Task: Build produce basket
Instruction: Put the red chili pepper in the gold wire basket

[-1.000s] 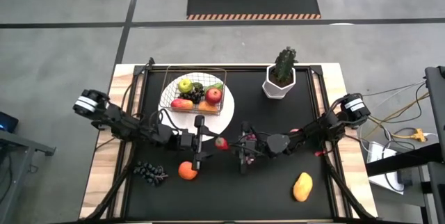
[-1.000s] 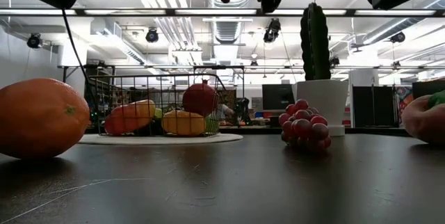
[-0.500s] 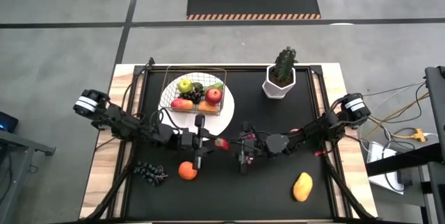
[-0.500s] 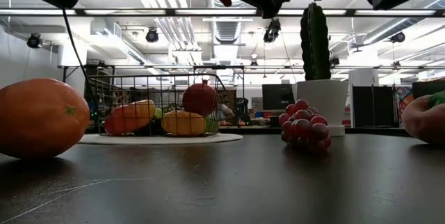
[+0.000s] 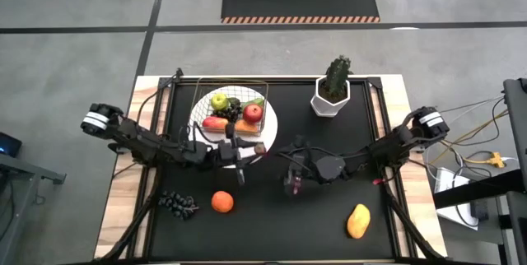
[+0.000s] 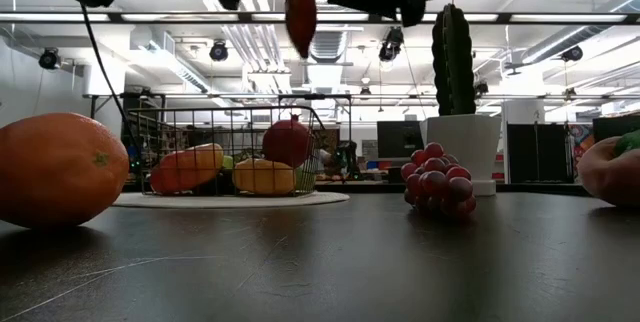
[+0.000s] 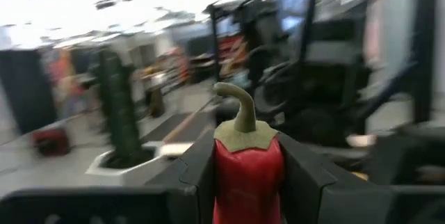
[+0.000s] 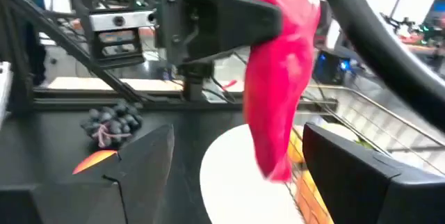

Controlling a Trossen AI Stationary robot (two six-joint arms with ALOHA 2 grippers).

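A red chili (image 8: 281, 78) hangs in the air over the near rim of the white plate (image 5: 265, 133), with my left gripper (image 5: 249, 151) shut on it. The wire basket (image 5: 200, 94) stands on that plate and holds apples, grapes and other produce. My right gripper (image 5: 284, 166) stands open just right of the chili, its fingers (image 8: 142, 165) on either side below it without touching. An orange (image 5: 221, 202), dark grapes (image 5: 177, 203) and a yellow mango (image 5: 357, 220) lie on the black mat. My left gripper pinches the chili's upper end (image 7: 224, 165), just below the green stem cap, between its two fingers. The fingers come in about level from the table's left. The chili hangs upright below them, stem up, tip (image 6: 298, 42) down, clear of the table.
A white pot with a cactus-like plant (image 5: 332, 92) stands at the far right of the mat. A bunch of red grapes (image 6: 437, 180) and a pink fruit (image 6: 610, 172) lie on the table in the low view.
My left gripper has shut on the chili and carried it toward the far edge, up to the plate's rim. My right gripper has opened, let go of the chili and stayed about where it was. The chili now hangs tip down from the left gripper alone.
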